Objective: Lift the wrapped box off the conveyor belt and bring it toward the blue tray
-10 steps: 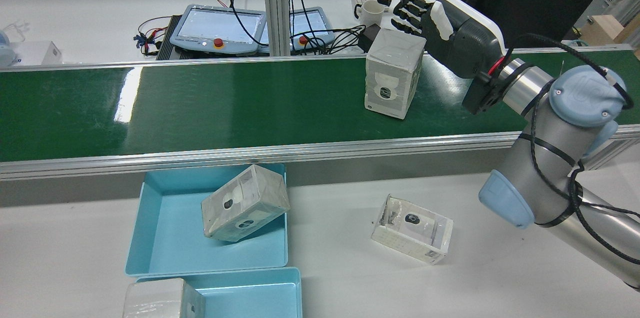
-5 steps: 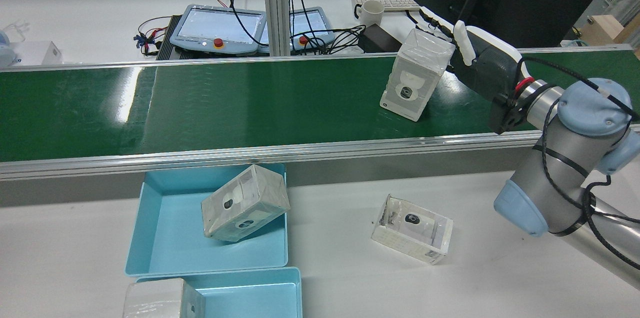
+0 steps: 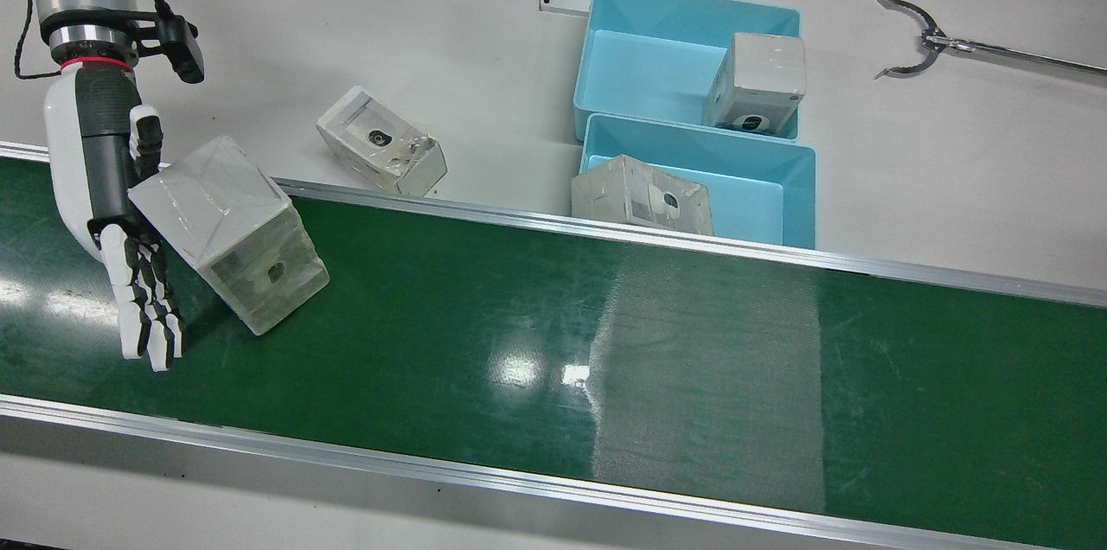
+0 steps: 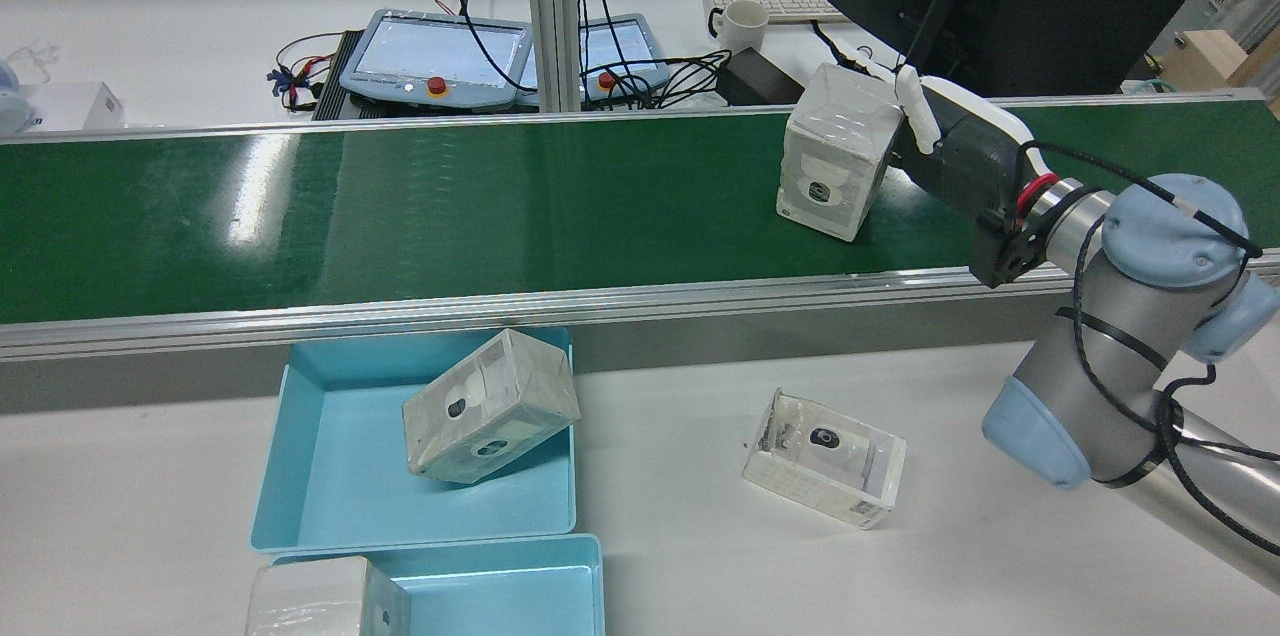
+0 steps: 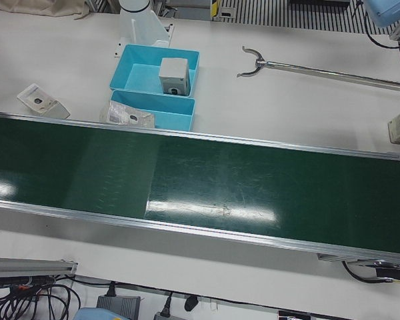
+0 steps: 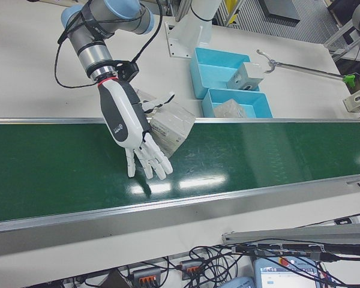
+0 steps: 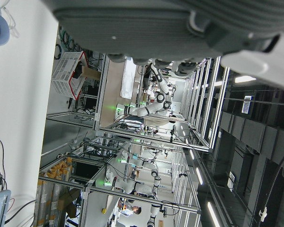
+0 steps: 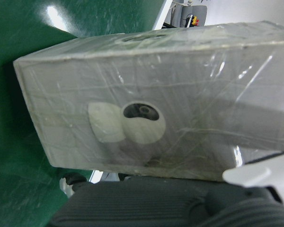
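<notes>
**1 box tilted against the right hand on the belt**

1 wrapped box, a white carton in clear plastic film (image 4: pixel 835 151), leans tilted on the green conveyor belt (image 3: pixel 553 334), its lower edge on the belt and its side against the palm of the white-and-black right hand (image 3: pixel 108 213). The fingers (image 3: pixel 147 316) are stretched out straight and apart beside the box, not curled round it. In the right hand view the box (image 8: pixel 156 99) fills the picture, touching the palm. 2 light blue rectangular plastic trays (image 3: pixel 791 213) sit on the white desk (image 3: pixel 432 40) just beside the belt, well apart from the hand, each with 1 similar box. Another box (image 3: pixel 380 150) lies loose on the desk. The left hand (image 7: pixel 180 28) shows only its underside; I cannot tell how its fingers stand.
</notes>
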You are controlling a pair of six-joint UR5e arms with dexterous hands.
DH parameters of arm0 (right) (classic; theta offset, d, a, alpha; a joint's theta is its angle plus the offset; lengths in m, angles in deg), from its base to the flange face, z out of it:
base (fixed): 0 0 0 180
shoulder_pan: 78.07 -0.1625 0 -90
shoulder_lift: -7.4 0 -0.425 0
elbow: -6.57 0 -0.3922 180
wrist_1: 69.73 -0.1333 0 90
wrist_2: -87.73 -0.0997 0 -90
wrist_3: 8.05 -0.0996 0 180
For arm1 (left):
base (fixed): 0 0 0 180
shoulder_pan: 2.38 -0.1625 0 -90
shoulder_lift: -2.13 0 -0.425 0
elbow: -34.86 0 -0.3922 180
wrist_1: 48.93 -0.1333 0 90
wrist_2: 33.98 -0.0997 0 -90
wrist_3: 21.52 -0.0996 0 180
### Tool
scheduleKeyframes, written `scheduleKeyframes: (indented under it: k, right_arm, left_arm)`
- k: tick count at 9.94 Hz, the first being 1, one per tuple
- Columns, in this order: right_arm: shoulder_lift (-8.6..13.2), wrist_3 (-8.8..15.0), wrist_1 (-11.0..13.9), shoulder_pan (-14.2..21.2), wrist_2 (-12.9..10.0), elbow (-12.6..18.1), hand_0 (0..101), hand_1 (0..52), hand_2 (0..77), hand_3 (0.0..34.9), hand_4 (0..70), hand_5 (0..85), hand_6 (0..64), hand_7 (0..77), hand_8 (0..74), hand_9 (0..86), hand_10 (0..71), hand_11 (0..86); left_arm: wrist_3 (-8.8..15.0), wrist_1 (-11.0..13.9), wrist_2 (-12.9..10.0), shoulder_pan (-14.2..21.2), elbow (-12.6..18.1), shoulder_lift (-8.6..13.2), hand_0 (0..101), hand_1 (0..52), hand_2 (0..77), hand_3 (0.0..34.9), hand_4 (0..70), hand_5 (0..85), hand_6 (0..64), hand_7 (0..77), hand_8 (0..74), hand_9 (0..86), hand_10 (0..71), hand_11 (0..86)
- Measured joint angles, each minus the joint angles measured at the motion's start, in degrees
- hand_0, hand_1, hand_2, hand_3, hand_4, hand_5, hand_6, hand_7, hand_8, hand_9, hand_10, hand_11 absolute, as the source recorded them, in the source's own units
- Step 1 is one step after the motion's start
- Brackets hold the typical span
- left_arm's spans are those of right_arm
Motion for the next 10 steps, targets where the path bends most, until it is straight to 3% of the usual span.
scheduleKeyframes:
  k: [1,2,3,4,5,6,7,8,9,10]
  right_arm:
    - [0.06,0.07,-0.12,0.07,0.0,0.15,1,0.5,1.6,29.8,0.0,0.5,0.0,2.7,9.8,1.1,0.0,1.6]
    - [0.07,0.11,-0.62,0.07,0.01,0.32,2,0.5,1.6,29.8,0.0,0.5,0.0,7.6,9.8,1.1,0.0,1.1]
    - [0.07,0.05,-1.51,0.09,-0.01,0.43,18,0.5,1.6,30.0,8.7,1.1,2.2,14.2,8.2,1.1,4.9,1.6]
    - [0.05,-0.13,-2.15,0.11,-0.09,0.45,28,1.1,1.6,29.4,19.1,5.5,11.4,23.5,18.0,1.6,13.6,0.5]
    - [0.16,-0.33,-2.54,0.12,-0.18,0.41,38,0.0,20.7,24.5,36.0,23.5,22.4,32.7,36.0,16.4,32.7,0.0]
    - [0.52,-0.54,-2.75,0.15,-0.2,0.28,38,0.0,20.7,24.5,36.0,23.5,22.4,32.7,36.0,16.4,32.7,0.0]
    - [1.17,-0.71,-2.85,0.3,-0.24,0.16,38,0.0,32.7,19.9,43.6,32.2,28.4,39.8,42.5,21.3,40.9,0.0]
    - [2.28,-1.18,-2.94,0.65,-0.3,0.13,32,0.0,29.5,18.0,50.2,38.2,34.9,48.0,48.0,26.2,46.4,4.4]
    - [3.75,-2.2,-2.96,1.32,-0.48,0.26,32,0.0,29.5,18.0,50.2,38.2,34.9,48.0,48.0,26.2,46.4,4.4]
    - [5.71,-3.73,-2.94,2.45,-0.84,0.71,10,1.6,20.2,11.4,61.6,58.4,47.5,66.0,61.6,44.2,61.6,24.0]
  left_arm:
    - [0.0,0.0,0.0,0.0,0.0,0.0,0,0.0,1.1,0.0,0.0,0.5,0.0,0.5,0.5,0.5,0.5,0.0]
    - [0.0,0.0,0.0,0.0,0.0,0.0,0,0.0,1.1,0.0,0.0,0.5,0.0,0.5,0.0,0.5,0.0,0.0]
    - [0.0,0.0,0.0,0.0,0.0,0.0,0,0.0,1.1,0.0,0.0,0.5,0.0,0.5,0.0,0.5,0.0,0.0]
    - [0.0,0.0,0.0,0.0,0.0,0.0,0,0.0,1.1,0.0,0.0,0.5,0.0,0.5,0.0,0.5,0.0,0.0]
    - [0.0,0.0,0.0,0.0,0.0,0.0,0,0.0,1.1,0.0,0.0,0.5,0.0,0.5,0.0,0.5,0.0,0.0]
    - [0.0,0.0,0.0,0.0,0.0,0.0,0,0.0,0.5,0.0,0.0,0.5,0.0,0.5,0.5,0.5,0.5,0.0]
    - [0.0,0.0,0.0,0.0,0.0,0.0,0,0.0,0.5,0.0,0.0,0.5,0.0,0.5,0.5,0.5,0.5,0.0]
    - [0.0,0.0,0.0,0.0,0.0,0.0,0,0.0,0.5,0.0,0.0,0.5,0.0,0.5,0.5,0.0,0.0,0.0]
    - [0.0,0.0,0.0,0.0,0.0,0.0,0,0.0,0.5,0.0,0.0,0.5,0.0,0.5,0.5,0.0,0.0,0.0]
    - [0.0,0.0,0.0,0.0,0.0,0.0,0,0.0,0.5,0.0,0.0,1.1,0.0,0.5,0.5,0.0,0.0,0.0]
